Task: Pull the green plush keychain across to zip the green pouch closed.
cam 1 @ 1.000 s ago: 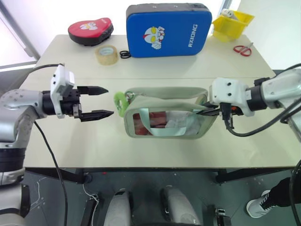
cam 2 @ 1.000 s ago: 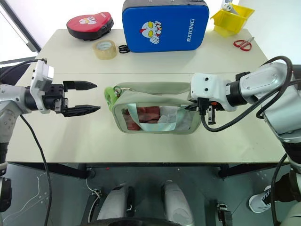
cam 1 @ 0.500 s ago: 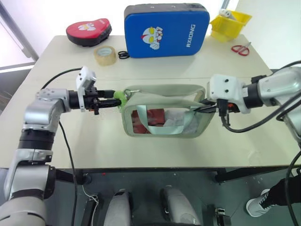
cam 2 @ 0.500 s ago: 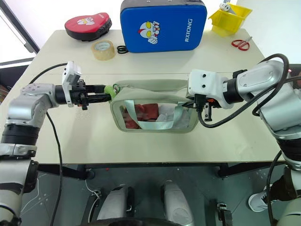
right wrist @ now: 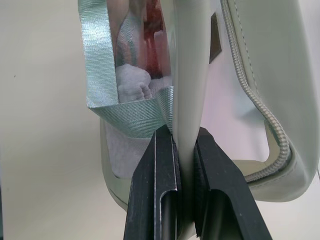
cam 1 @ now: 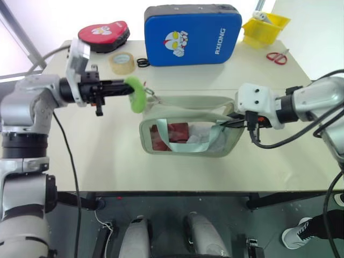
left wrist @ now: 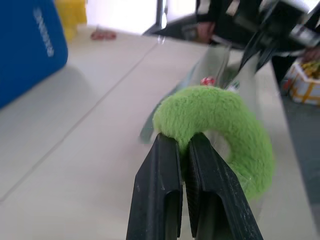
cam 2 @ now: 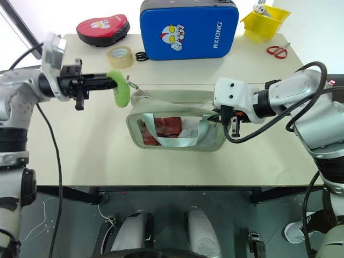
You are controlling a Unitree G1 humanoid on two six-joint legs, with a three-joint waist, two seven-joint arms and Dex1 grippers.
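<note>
- Two claws, both clamped: left claw pinches the keychain, lifted off the counter at the pouch's left end.
- Right claw nips the pouch's right-end fabric, anchoring it.
- Zipper: open, I judge.
- Risk: plush slipping free; pouch dragging if the anchor fails.

Green plush keychain: fuzzy, matt pile. Green pouch: smooth leather-like material, glossy clear plastic window, ribbed webbing straps. Table: smooth, matt cream surface. Blue case at twelve o'clock: smooth, slightly glossy. Tape roll: shiny.
</note>
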